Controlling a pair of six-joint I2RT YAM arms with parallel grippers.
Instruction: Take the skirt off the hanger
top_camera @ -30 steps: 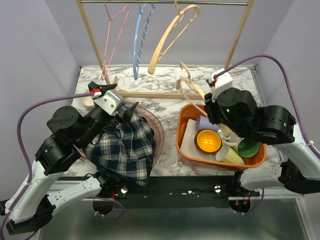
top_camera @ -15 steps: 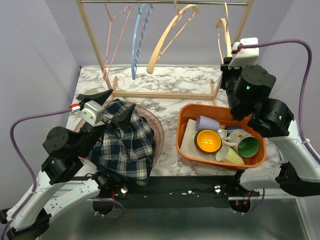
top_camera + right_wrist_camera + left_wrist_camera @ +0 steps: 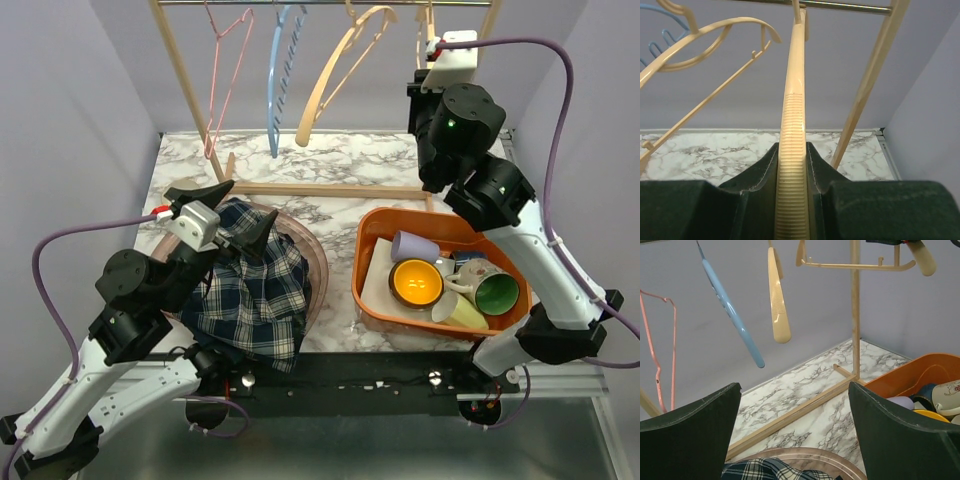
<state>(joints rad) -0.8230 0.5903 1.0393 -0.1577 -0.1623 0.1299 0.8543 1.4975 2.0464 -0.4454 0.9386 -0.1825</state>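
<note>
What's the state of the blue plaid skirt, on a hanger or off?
Off. The blue plaid skirt lies crumpled on the round pink tray; the cream ribbed hanger clamped in the right gripper's jaws is bare.

Probably a robotics lab cell: plain lilac panel walls [image 3: 80,120] boxing a marble-print tabletop [image 3: 340,160], wooden garment rack [image 3: 330,190].

From above, my left arm [image 3: 140,290] covers the left side of the skirt [image 3: 262,290], and the hanger [image 3: 793,115] in my right gripper [image 3: 792,165] runs off the wrist view's bottom edge.
</note>
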